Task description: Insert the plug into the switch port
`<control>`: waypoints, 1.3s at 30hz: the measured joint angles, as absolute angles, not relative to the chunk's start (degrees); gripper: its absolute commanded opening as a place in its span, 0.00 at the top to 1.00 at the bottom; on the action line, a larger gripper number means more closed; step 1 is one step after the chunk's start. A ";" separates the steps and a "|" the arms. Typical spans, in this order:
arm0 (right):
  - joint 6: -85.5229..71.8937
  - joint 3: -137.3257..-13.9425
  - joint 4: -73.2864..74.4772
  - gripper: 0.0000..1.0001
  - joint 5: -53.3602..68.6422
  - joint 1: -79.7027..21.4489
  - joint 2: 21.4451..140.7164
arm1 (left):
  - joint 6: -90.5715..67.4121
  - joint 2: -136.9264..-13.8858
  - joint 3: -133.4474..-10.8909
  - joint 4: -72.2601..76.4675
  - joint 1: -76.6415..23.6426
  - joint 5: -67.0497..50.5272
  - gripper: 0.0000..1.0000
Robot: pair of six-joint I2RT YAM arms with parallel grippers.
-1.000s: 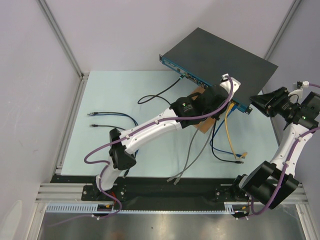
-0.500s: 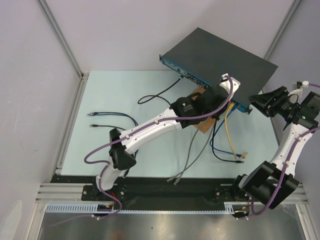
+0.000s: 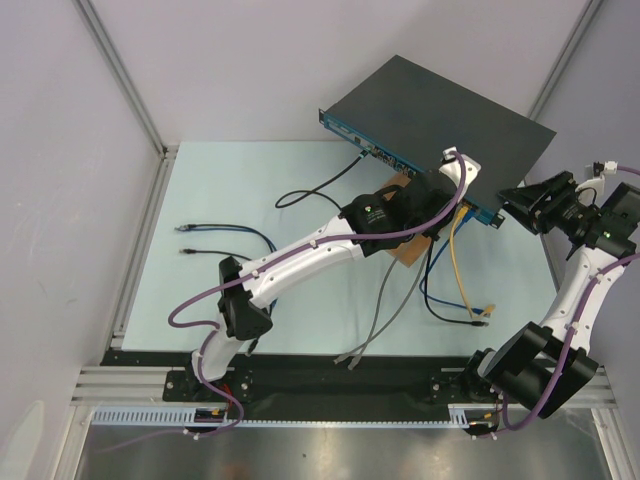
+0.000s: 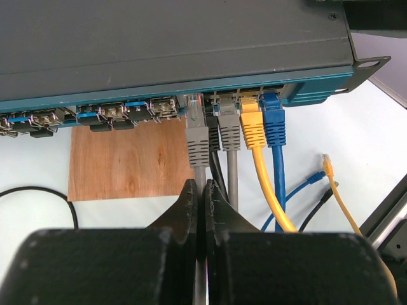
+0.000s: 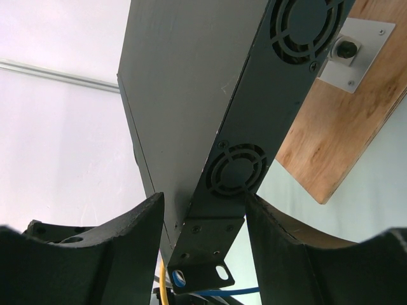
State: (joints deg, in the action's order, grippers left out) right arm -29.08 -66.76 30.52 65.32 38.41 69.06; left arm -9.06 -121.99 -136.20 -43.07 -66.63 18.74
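Observation:
The switch point(image 3: 440, 110) is a flat black box with a blue front face, propped on a wooden board point(image 3: 405, 255). My left gripper point(image 4: 203, 184) is shut on a grey cable just below its grey plug point(image 4: 198, 140). The plug's clear tip sits in the mouth of a port on the switch front point(image 4: 159, 105). Its boot stands slightly further out than the grey plug beside it point(image 4: 229, 130). In the top view the left gripper point(image 3: 440, 205) is at the front face. My right gripper point(image 5: 203, 203) straddles the switch's right end point(image 5: 216, 184), part open, one finger on each side.
A yellow plug point(image 4: 253, 124) and a blue plug point(image 4: 275, 124) sit in the ports to the right. Loose grey point(image 3: 385, 300), yellow point(image 3: 460, 270) and blue cables trail over the mat. Two black cable ends point(image 3: 185, 230) lie at the left. A metal frame post point(image 3: 120, 70) stands at the back left.

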 measured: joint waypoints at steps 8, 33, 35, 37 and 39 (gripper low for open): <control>-28.91 -66.76 30.52 0.36 65.32 38.39 69.06 | -9.04 -121.99 -136.20 -43.07 -66.65 18.24 1.00; -28.64 -66.76 30.61 0.44 64.97 37.98 69.10 | -8.45 -122.91 -138.47 -42.50 -66.24 16.08 1.00; -28.42 -66.76 30.76 0.44 64.90 37.95 69.10 | -8.40 -123.02 -138.47 -42.41 -66.24 15.94 1.00; -28.27 -66.76 30.94 0.44 64.82 37.95 69.10 | -8.03 -123.07 -138.47 -42.24 -66.24 15.81 1.00; -28.18 -66.76 30.98 0.46 64.75 37.93 69.10 | -7.79 -123.11 -138.47 -42.19 -66.26 15.84 1.00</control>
State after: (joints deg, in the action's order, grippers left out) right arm -28.18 -66.76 30.98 64.75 37.93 69.10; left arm -7.79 -123.11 -138.47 -42.19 -66.26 15.84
